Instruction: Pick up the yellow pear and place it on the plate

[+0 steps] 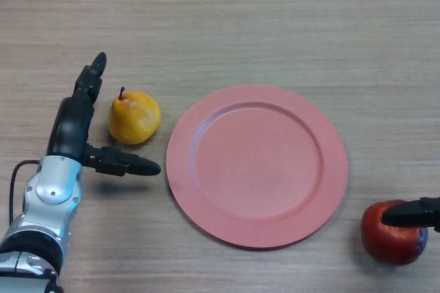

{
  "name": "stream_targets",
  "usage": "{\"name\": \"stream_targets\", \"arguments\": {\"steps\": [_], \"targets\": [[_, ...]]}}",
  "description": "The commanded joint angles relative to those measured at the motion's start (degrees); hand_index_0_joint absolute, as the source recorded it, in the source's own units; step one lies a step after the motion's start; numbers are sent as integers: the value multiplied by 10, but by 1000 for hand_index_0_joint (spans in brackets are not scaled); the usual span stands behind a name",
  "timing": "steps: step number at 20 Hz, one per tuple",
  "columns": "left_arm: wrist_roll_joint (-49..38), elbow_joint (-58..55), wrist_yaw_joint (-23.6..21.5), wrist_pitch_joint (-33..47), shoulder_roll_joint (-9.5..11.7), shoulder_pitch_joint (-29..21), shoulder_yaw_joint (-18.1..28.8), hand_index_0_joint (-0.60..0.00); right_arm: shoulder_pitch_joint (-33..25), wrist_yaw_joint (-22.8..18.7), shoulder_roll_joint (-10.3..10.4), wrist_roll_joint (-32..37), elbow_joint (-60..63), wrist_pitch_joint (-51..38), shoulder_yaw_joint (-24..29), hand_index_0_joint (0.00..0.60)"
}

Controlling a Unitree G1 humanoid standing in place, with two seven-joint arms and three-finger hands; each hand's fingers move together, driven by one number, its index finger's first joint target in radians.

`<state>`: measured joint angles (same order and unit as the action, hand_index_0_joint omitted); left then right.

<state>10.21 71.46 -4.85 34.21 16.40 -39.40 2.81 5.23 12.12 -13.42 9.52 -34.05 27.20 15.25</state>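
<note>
At the left of the frame the left hand point(71, 128) stands spread wide, its fingers point(91, 76) reaching straight toward the top of the picture just left of the yellow pear point(134, 118), and its thumb point(127, 164) pointing right, just below the fruit. The pear sits in the open gap between fingers and thumb; nothing is curled round it, and whether any part of the hand touches its skin cannot be told. The pear rests on the wooden table point(275, 18), its short dark stem toward the upper left, just beside the left rim of the plate point(199, 197) but apart from it.

The plate, round and salmon pink, lies flat in the middle of the frame and holds nothing; its whole inner surface shows bare.

At the lower right corner a red apple point(392, 241) lies on the table, near the plate's lower right rim but clear of it. A dark part of the right hand point(412, 214) comes in from the right edge and lies across the apple's top; how its fingers are set cannot be told.
</note>
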Motion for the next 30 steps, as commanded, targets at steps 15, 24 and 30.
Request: {"name": "stream_targets", "arguments": {"steps": [15,24,30], "targets": [[182,10,-139,62,29,-30,-16,-600,-15,5,-22,-19,-1,-91,37,0],[107,-217,-110,-16,27,19,-12,0,-16,6,-19,-10,-16,-64,29,0],[18,-431,-15,-141,-17,80,-16,0,-9,8,-16,-21,-18,-78,28,0]]}}
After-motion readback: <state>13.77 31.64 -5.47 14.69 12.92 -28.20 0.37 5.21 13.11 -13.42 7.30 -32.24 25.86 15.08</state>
